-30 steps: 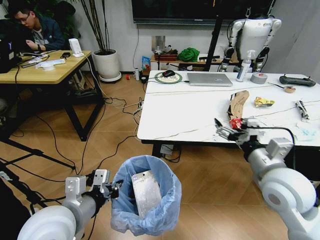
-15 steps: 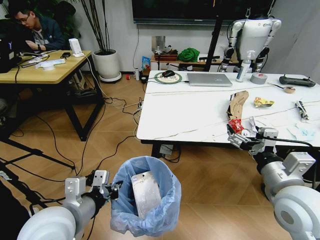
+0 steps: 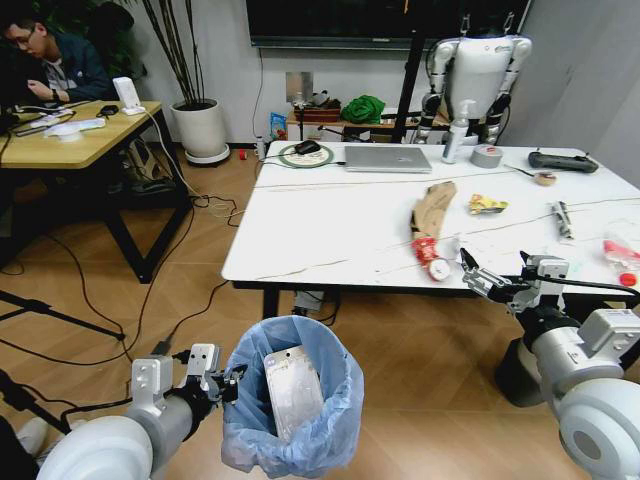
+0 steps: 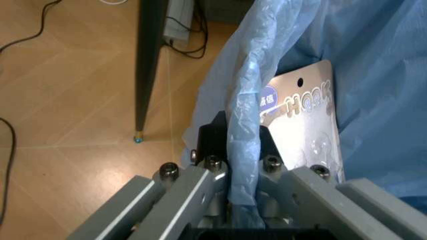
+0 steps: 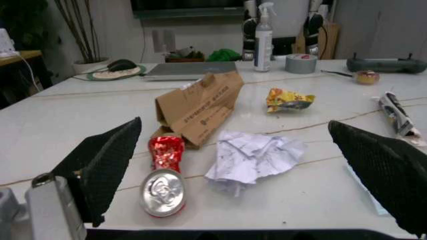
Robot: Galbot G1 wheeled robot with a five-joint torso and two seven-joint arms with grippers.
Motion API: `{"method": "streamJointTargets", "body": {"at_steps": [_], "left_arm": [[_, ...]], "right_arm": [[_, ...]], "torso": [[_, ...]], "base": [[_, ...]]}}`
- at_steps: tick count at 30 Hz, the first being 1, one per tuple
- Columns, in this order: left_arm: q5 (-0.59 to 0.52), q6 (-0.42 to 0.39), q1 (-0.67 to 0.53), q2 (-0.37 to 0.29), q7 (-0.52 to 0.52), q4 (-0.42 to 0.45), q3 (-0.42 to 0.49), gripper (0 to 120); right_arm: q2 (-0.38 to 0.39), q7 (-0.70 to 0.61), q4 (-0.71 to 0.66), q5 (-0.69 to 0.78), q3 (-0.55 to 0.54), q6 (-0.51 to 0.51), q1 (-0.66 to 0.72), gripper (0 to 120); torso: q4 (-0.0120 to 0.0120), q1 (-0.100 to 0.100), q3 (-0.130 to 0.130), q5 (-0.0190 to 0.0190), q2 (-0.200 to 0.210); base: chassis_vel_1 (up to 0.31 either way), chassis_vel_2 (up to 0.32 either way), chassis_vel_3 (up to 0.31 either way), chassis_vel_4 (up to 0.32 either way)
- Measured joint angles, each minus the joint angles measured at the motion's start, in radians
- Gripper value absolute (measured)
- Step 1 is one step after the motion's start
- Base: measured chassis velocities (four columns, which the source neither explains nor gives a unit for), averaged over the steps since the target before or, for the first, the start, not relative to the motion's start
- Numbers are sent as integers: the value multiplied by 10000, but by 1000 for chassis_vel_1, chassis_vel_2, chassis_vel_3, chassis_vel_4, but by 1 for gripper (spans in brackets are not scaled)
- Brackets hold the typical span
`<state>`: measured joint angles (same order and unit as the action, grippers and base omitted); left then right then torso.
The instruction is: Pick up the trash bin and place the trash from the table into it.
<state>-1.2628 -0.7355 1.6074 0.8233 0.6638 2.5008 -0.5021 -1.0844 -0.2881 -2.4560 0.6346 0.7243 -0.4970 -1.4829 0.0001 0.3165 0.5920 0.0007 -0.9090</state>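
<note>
Right hand [image 3: 492,281] spread wide before the light, crushed red can [image 5: 163,172] on white veined worktop [image 3: 330,235] — grip across its dented, slippery middle.

The right claw [image 3: 497,281] hangs spread wide just off the near edge of the surface [image 3: 330,225], and the way straight ahead is blocked low down by a crushed red can [image 5: 163,175], a crumpled paper [image 5: 252,156] beside it and a folded cardboard piece [image 5: 198,107] behind both. A clear lane runs between the paper and the yellow wrapper [image 5: 288,99] farther in. The near left stretch of the surface lies bare. The bin [image 3: 292,405], pinched at its rim by the left claw [image 3: 228,381], has a flat card package [image 3: 291,389] standing inside, probably taking up about half its mouth.
</note>
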Motion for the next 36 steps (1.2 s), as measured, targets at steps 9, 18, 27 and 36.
{"method": "streamJointTargets", "body": {"at_steps": [9, 18, 27, 36], "left_arm": [[70, 0, 43, 24, -31, 1, 22, 0], [389, 0, 101, 96, -244, 0, 213, 0], [537, 0, 226, 21, -499, -5, 265, 0], [543, 0, 467, -12, -510, -8, 132, 0]], "right_arm": [[-154, -279, -141, -149, -794, 73, -16, 100], [255, -188, 246, 91, -2109, 10, 452, 100], [852, -685, 1606, 1272, -2843, -168, 2144, 100], [571, -2063, 1706, 3631, -3832, -423, 3088, 100]], "torso": [[-3, 0, 0, -2, 0], [0, 0, 0, -14, 0], [-1, 0, 1, -6, 1], [0, 1, 1, -8, 1]], "base": [[-170, -177, 173, 155], [14, 16, -8, -9], [0, 0, 0, 0], [0, 0, 0, 0]]}}
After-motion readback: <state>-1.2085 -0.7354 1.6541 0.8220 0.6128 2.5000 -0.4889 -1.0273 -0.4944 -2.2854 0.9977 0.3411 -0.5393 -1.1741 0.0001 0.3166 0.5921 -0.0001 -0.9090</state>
